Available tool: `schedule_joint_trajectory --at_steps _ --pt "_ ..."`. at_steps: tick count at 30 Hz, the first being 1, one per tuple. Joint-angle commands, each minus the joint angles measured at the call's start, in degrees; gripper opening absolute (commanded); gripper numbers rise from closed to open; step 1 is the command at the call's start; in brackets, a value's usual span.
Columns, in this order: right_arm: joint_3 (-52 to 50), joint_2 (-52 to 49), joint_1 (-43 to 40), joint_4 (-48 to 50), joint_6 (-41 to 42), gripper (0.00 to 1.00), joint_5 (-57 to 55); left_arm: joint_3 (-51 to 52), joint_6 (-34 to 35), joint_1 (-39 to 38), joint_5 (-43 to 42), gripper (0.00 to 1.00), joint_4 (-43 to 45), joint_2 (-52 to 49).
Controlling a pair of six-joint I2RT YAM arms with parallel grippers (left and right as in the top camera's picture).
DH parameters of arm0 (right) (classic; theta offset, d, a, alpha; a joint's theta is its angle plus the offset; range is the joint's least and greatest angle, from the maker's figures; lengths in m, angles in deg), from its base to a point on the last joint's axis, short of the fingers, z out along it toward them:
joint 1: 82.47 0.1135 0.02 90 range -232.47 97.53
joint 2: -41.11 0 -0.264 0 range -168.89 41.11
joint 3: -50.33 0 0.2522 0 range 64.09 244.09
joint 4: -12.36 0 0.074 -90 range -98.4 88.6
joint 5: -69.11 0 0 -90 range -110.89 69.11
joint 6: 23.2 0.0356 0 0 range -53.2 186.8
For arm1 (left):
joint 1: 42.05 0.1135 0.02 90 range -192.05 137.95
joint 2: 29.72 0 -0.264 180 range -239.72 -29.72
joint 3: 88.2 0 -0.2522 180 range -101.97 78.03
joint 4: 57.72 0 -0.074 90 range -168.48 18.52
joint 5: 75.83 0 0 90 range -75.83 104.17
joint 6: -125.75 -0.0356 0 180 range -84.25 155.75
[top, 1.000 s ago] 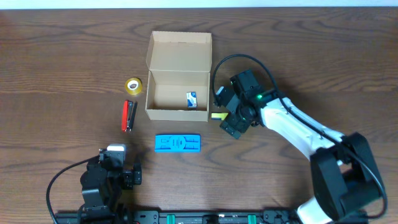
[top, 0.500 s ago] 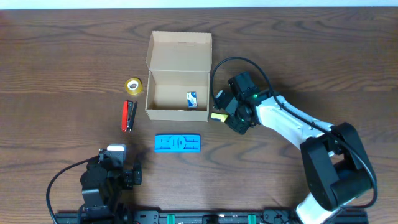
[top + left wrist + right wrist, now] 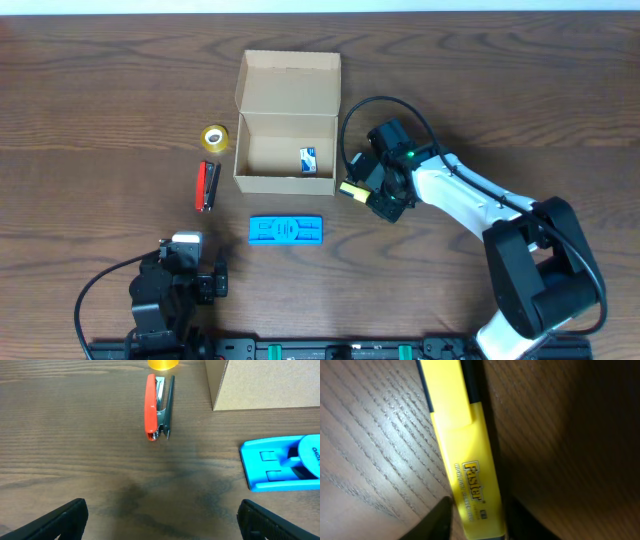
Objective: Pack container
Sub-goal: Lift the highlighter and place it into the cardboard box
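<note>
The container (image 3: 286, 183) is an open tan cardboard box, its flap lid (image 3: 288, 82) folded back, with a small white-and-blue item (image 3: 308, 159) inside. Just right of its front corner, my right gripper (image 3: 365, 190) is closing on a yellow highlighter (image 3: 351, 188) that lies on the table. In the right wrist view the highlighter (image 3: 465, 460) fills the space between the two dark fingers (image 3: 437, 520) of that gripper (image 3: 477, 520). My left gripper (image 3: 161, 517) stands wide open over bare wood near the front edge, holding nothing.
A yellow tape roll (image 3: 213, 138) and a red stapler (image 3: 207, 186) lie left of the box. A flat blue item (image 3: 286, 230) lies in front of it. From the left wrist, the stapler (image 3: 159, 407) is ahead and the blue item (image 3: 285, 462) at right.
My right gripper has lowered slightly toward the table and is closing its fingers around the yellow highlighter. The left arm has not moved.
</note>
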Motion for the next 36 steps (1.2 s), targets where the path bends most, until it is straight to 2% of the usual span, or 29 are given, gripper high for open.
schedule_joint_trajectory --at_steps 1,3,7,9,15,21,24,27,32,36 --pt "-0.2 -0.66 -0.52 -0.09 1.11 0.26 0.42 0.52 -0.76 0.33 0.39 0.95 -1.33 0.35" --pt "-0.2 -0.66 -0.52 -0.11 1.51 0.24 0.44 0.52 -0.76 0.33 0.39 0.95 -1.33 0.35" --pt "-0.17 -0.63 -0.52 -0.07 2.71 0.1 0.39 0.52 -0.76 0.33 0.39 0.95 -1.33 0.35" --pt "0.02 -0.55 -0.52 -0.55 3.82 0.08 0.15 0.52 -0.76 0.33 0.39 0.95 -1.33 0.35" --pt "2.64 3.3 -0.52 -4.2 8.17 0.12 0.17 0.52 -0.76 0.33 0.39 0.95 -1.33 0.35" --pt "3.76 13.57 -0.39 -6.43 10.58 0.11 0.22 0.52 -0.76 0.33 0.39 0.95 -1.33 0.35" --pt "3.85 19.58 -0.28 -6.95 10.6 0.19 0.24 0.52 -0.76 0.33 0.39 0.96 -1.33 0.35" --pt "4.94 23.91 0.76 -6.67 10.58 0.19 0.26 0.52 -0.76 0.33 0.39 0.95 -1.33 0.35" --pt "9.68 23.26 3.76 -3.34 10.56 0.19 0.22 0.52 -0.76 0.33 0.39 0.95 -1.33 0.35" --pt "14.95 17.64 5.88 -0.7 10.51 0.18 0.46 0.52 -0.76 0.33 0.39 0.95 -1.33 0.35"
